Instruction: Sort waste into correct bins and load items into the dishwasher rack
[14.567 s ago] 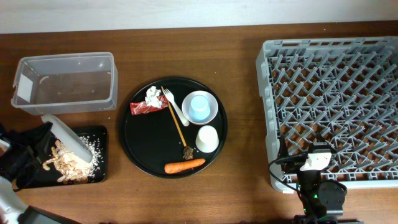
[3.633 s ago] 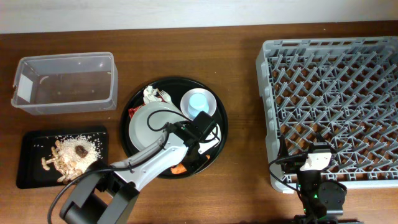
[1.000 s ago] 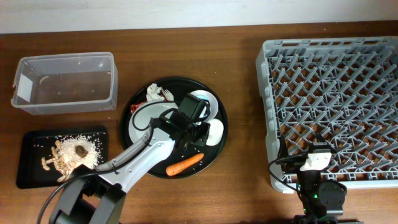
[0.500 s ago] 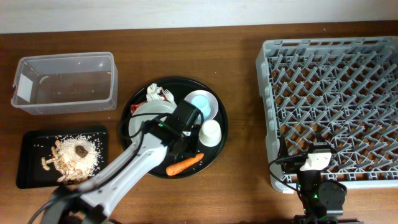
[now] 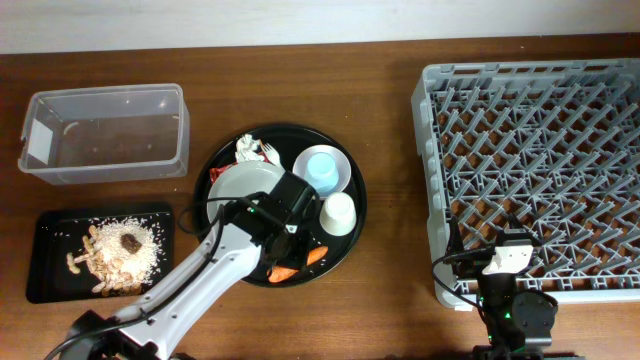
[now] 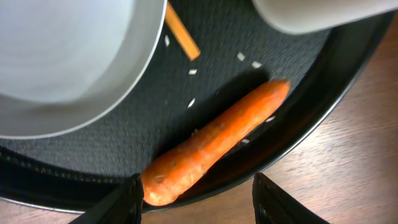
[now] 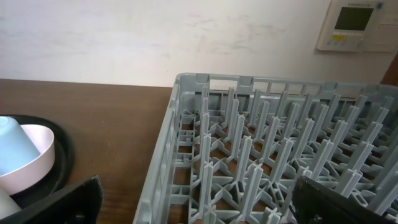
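Left gripper [image 6: 198,204]: held open, with nothing gripped; it is positioned low over the near edge of the large round black tray [image 5: 283,140].
Orange carrot [image 6: 214,143]: laid flat on the round black tray, close to its rim. Its thick end is located between the spread fingers, just beside one of them. In the overhead view it is partly covered by the left arm.
Pale grey round plate [image 5: 240,188]: set on the round black tray, beside the carrot and apart from it.
Small white bowl [image 5: 341,181]: set on the same tray, with the light blue cup [image 5: 318,168] inside it.
White cup [image 5: 338,213]: placed upside down just below the bowl.
Crumpled white tissue [image 5: 246,150]: located at the far edge of the plate.
Shallow black rectangular tray [image 5: 45,232]: loaded with white rice, pale strips and a dark brown lump [image 5: 128,240].
Clear rectangular plastic tub [image 5: 181,130]: placed behind the shallow tray.
Large square grey plastic rack [image 5: 530,150]: placed at the right, no dishes loaded.
Right gripper [image 7: 199,211]: held wide open, nothing gripped, parked at the rack's near corner.
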{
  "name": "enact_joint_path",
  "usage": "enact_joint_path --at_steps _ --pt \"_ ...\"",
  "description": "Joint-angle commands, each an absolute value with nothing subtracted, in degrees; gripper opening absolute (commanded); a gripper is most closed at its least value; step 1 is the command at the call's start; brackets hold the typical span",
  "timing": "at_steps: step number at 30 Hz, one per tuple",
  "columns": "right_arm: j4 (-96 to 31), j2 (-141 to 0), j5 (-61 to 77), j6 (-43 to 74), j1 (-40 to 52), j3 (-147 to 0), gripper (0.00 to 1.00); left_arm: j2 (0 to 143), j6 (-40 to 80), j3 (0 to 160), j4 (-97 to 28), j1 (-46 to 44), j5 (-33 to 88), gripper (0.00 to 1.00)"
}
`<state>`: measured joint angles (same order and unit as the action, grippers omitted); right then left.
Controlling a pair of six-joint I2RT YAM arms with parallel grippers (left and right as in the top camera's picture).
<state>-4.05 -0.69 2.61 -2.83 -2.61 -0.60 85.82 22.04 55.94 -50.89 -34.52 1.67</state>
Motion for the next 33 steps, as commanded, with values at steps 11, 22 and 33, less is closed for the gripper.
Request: enact_joint_path --at_steps 11,22,33 --pt "-4.3 -0.3 2.3 -2.8 -3.0 -0.3 0.99 86.8 13.8 49.0 -42.5 -34.2 4.3 0.56" --pt "-4.3 -0.3 2.3 -2.8 -3.0 -0.3 0.99 90.2 13.8 48.4 -42.3 -34.2 4.3 0.56" --pt "-4.3 -0.3 2.3 -2.8 -3.0 -0.3 0.99 94.5 13.4 48.4 -40.1 -34.3 4.9 0.56"
